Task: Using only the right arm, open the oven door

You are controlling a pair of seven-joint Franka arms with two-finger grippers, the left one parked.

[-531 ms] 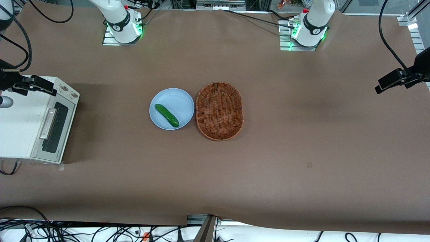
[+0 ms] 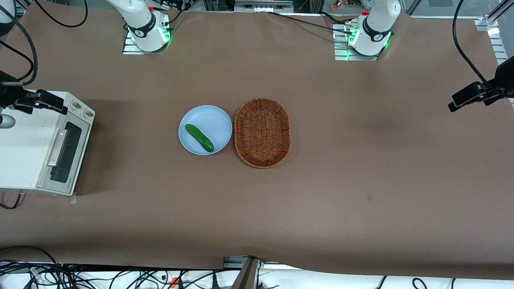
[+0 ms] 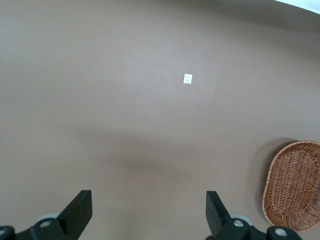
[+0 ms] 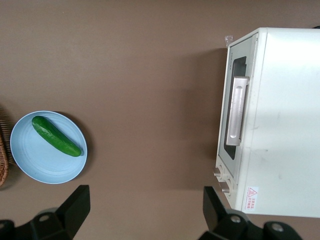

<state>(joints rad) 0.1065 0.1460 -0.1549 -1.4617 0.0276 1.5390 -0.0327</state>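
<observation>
- The oven (image 2: 40, 144) is sitting at the working arm's end of the worktop (image 2: 361, 160), with its door (image 2: 64, 154) lying flush against the body.
- The door's silver handle (image 4: 238, 111) is running along the dark glass, with the two knobs (image 2: 81, 109) just beside the door, farther from the front camera.
- The right arm's end effector (image 4: 145, 210) is hovering above the oven's knob end, touching nothing; its fingers (image 4: 75, 202) are standing spread wide with nothing between them.
- A cucumber (image 2: 199, 137) is lying on a blue plate (image 2: 215, 118) near the middle of the worktop.
- A wicker basket (image 2: 262, 132) is sitting just beside the plate, toward the parked arm's end.
</observation>
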